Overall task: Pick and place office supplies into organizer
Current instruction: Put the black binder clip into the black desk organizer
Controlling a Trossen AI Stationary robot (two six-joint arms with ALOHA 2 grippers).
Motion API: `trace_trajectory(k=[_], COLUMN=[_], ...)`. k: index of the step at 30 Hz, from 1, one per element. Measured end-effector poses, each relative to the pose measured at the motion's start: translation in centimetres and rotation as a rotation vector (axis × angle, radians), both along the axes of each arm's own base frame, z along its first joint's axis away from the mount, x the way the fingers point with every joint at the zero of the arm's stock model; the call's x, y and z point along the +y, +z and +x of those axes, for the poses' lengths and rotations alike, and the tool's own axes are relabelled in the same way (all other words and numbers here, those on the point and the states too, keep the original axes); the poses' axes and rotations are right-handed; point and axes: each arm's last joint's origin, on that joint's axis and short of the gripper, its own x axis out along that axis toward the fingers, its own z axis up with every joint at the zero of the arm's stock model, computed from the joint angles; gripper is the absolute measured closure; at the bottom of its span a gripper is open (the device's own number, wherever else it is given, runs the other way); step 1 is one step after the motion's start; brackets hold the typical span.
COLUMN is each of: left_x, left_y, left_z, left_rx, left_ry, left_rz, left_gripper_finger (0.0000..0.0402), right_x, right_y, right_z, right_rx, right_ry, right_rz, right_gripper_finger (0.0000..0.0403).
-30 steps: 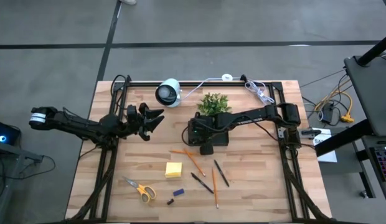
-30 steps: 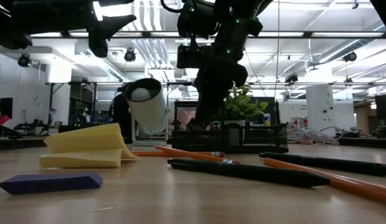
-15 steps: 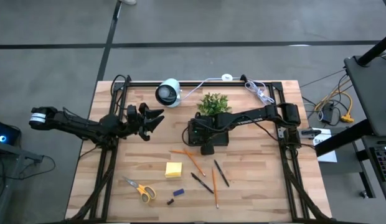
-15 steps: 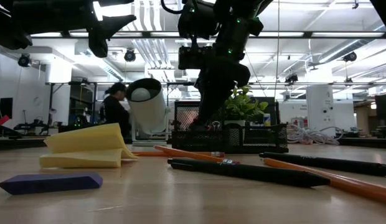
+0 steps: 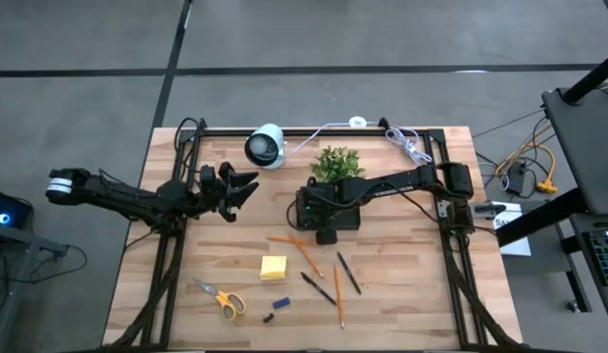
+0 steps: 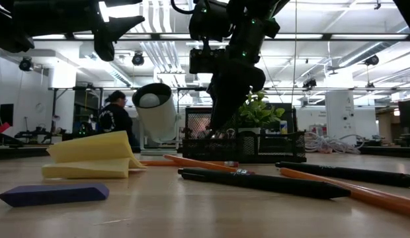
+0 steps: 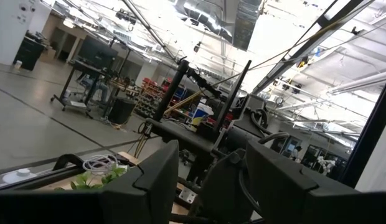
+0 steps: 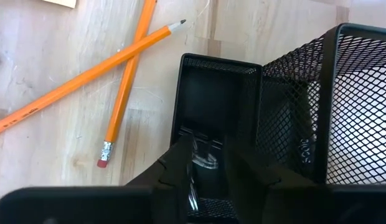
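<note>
Right end effector [image 8: 202, 165] hangs directly over the organizer [image 5: 324, 210], fingers slightly parted around a small clear item. Crossed orange pencils [image 5: 300, 247] lie just beside the organizer, nearer this arm; left end effector [image 5: 235, 186] waits apart, open.

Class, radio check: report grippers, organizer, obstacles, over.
Right gripper over organizer compartment, fingers parted around small shiny item. Left gripper waiting, open. Pencils loose. Nothing blocking.
</note>
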Motion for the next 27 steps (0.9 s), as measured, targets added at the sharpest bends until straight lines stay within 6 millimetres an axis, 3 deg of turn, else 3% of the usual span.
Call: trace_trajectory(k=[18,23,27], left_x=[0.0,0.0,0.0], left_y=[0.0,0.0,0.0], left_z=[0.0,0.0,0.0], left_rx=[0.0,0.0,0.0], left_ry=[0.0,0.0,0.0], left_rz=[0.0,0.0,0.0], left_gripper_finger=[0.023,0.023,0.023], right_x=[0.0,0.0,0.0], right_y=[3.7,6.8,10.8], right_z=[0.4,0.2,-0.3], right_rx=[0.017,0.008,-0.127], right_ry=[-0.092,-0.092,-0.066], right_rz=[0.041,0.043,0.017], right_gripper_finger=[0.0333,0.034,0.0343])
